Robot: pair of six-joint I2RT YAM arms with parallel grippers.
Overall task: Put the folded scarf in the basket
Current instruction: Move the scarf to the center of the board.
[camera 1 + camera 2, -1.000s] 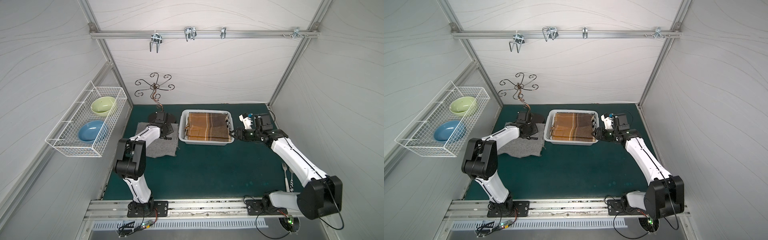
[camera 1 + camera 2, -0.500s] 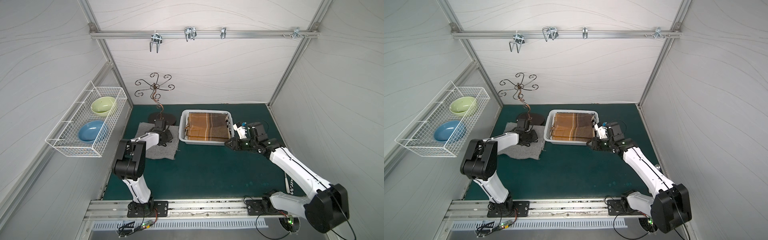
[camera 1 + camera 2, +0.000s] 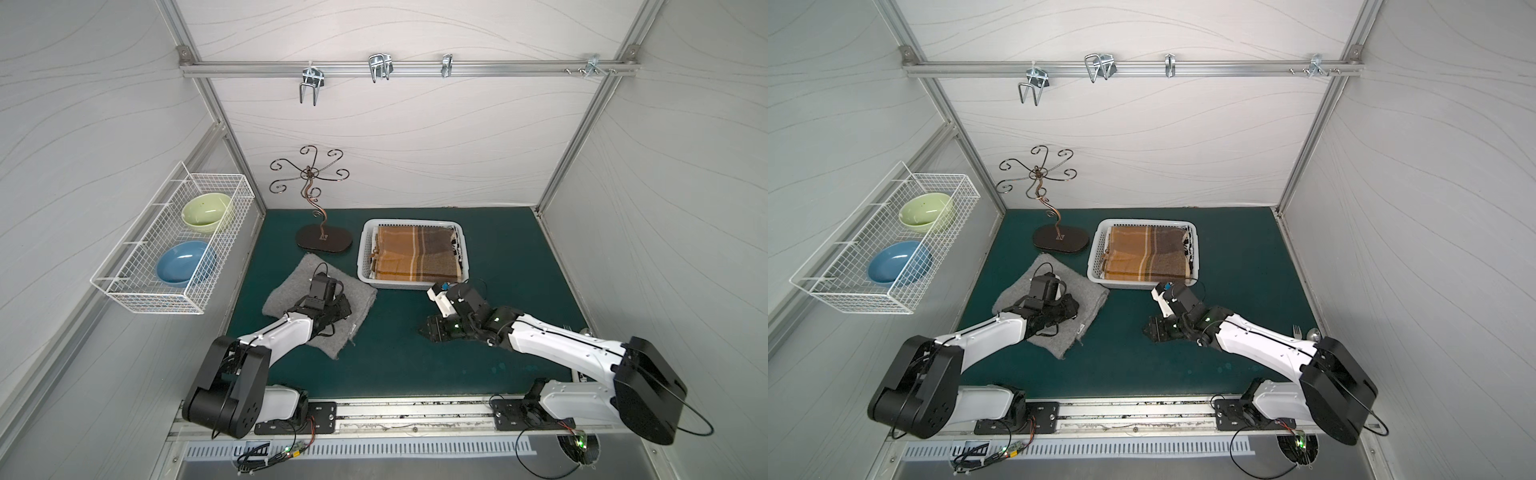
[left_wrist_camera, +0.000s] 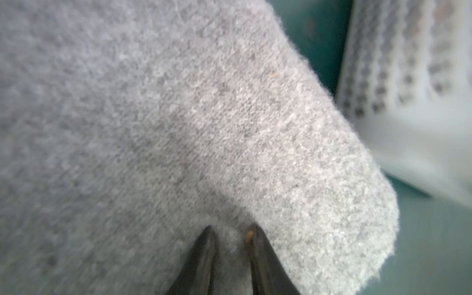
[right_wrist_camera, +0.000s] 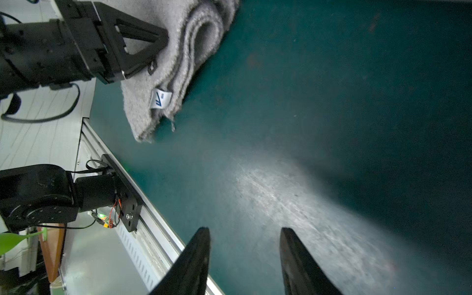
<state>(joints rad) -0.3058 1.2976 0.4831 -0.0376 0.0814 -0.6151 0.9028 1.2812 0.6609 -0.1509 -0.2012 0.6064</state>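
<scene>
Left gripper [image 4: 231,231]: is sitting low on the grey cloth [image 3: 291,286], jaws standing only narrowly apart; whether they are nipping the fabric cannot be told.
Right gripper [image 5: 244,229]: is hovering over the bare green mat [image 3: 395,365] right of centre, jaws spread wide and carrying nothing.
Grey cloth: is lying folded on the left of the mat, showing a white tag [image 5: 160,98] at its near edge.
Brown plaid scarf [image 3: 415,255]: is lying folded flat inside the basket [image 3: 365,249], filling most of it, apart from both grippers.
Basket: is sitting at the far centre of the mat, just beyond the right gripper's wrist.
Curled metal stand [image 3: 323,241]: is standing just left of the basket, beyond the grey cloth.
Wire rack [image 3: 145,299]: is hanging on the left wall, holding a green bowl [image 3: 206,214] at its far end and a blue bowl [image 3: 185,264] at its near end.
</scene>
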